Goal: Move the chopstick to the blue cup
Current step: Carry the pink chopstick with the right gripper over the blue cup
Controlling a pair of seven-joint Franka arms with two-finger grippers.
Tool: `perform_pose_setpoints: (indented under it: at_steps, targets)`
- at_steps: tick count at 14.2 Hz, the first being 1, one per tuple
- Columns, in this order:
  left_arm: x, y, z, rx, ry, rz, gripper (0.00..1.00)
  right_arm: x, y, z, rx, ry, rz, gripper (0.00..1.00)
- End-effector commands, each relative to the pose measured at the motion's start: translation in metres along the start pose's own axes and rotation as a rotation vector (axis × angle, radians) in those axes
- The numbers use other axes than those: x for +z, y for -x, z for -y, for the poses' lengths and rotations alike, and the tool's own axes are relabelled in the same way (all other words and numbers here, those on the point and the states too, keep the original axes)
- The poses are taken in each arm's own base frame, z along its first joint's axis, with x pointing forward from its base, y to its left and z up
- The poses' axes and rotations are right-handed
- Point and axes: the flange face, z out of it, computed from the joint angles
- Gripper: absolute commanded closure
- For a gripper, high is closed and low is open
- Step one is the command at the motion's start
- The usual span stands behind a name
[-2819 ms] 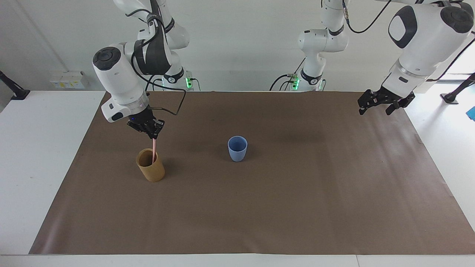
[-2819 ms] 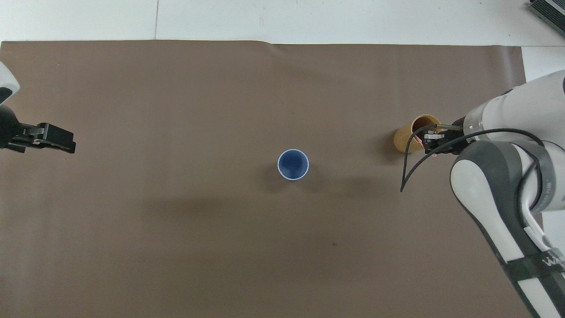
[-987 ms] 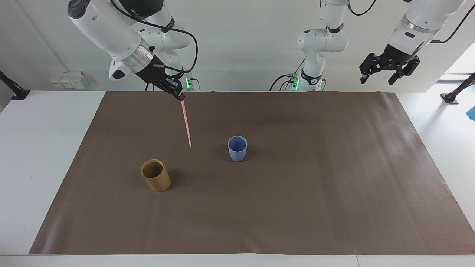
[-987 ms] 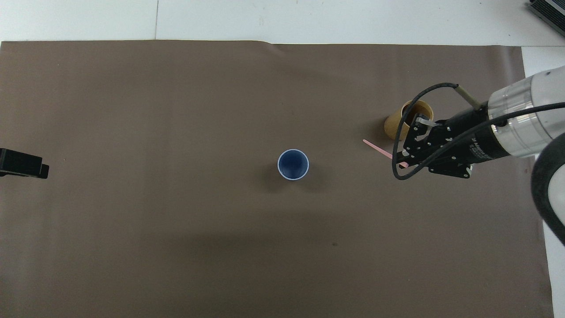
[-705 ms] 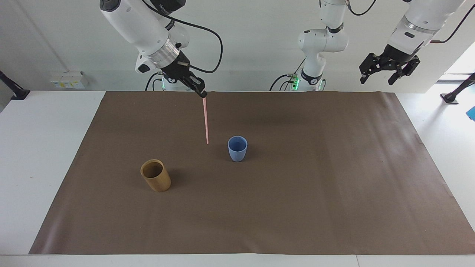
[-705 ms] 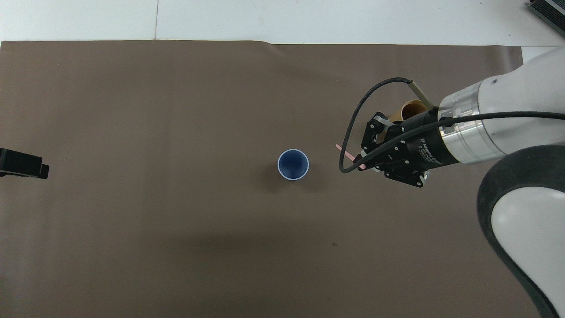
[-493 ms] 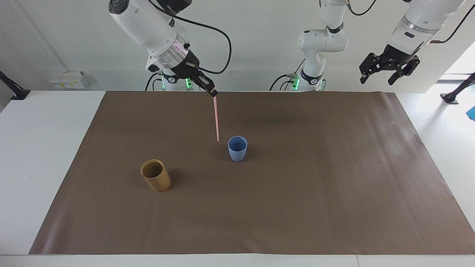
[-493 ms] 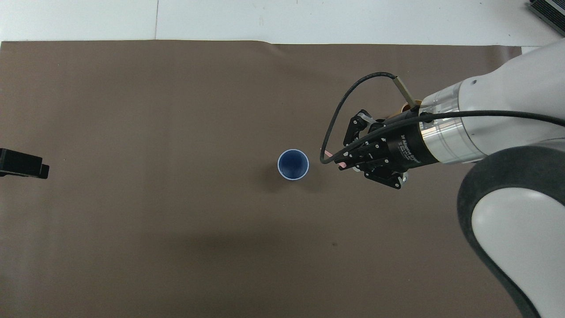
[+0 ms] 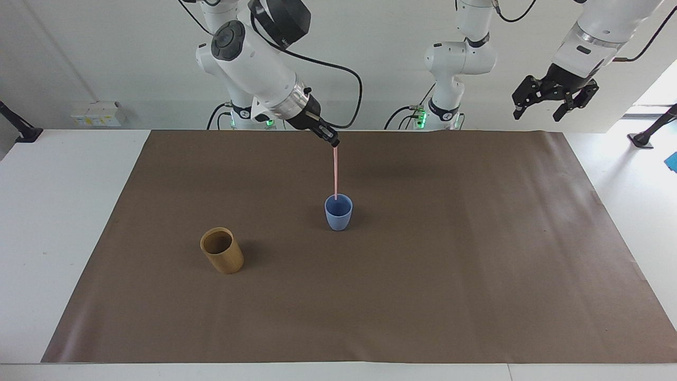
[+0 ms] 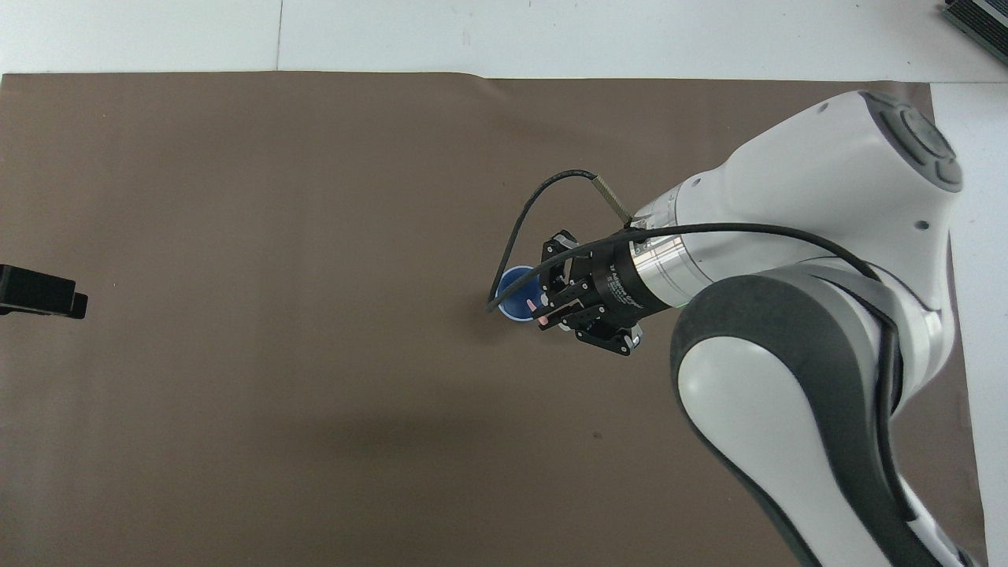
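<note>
My right gripper [image 9: 333,142] is shut on the top end of the pale pink chopstick [image 9: 335,172], which hangs nearly upright. The stick's lower tip sits at the mouth of the blue cup [image 9: 338,212], standing mid-mat. In the overhead view the right gripper [image 10: 543,309] covers part of the blue cup [image 10: 512,285], and only small pink bits of the stick show. My left gripper [image 9: 535,114] waits open and empty, raised high over the left arm's end of the table; only its tip [image 10: 43,291] shows in the overhead view.
A tan-brown cylindrical cup [image 9: 222,250] stands empty on the brown mat [image 9: 476,264], toward the right arm's end and farther from the robots than the blue cup. The right arm hides it in the overhead view. White table surrounds the mat.
The right gripper has carried the chopstick sideways from the tan-brown cup to over the blue cup, and the stick's tip now reaches the cup's mouth. The left arm has moved higher.
</note>
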Motion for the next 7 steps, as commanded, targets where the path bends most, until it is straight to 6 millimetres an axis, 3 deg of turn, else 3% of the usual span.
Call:
perform_pose_setpoints:
  at_steps: [1, 7]
  targets:
    - [-0.004, 0.006, 0.003, -0.002, 0.005, 0.005, 0.0, 0.017, -0.015, -0.005, -0.004, 0.0, -0.004, 1.0]
    - [-0.004, 0.006, 0.002, -0.001, 0.005, 0.005, 0.0, 0.046, -0.039, -0.008, 0.008, -0.045, -0.04, 1.0]
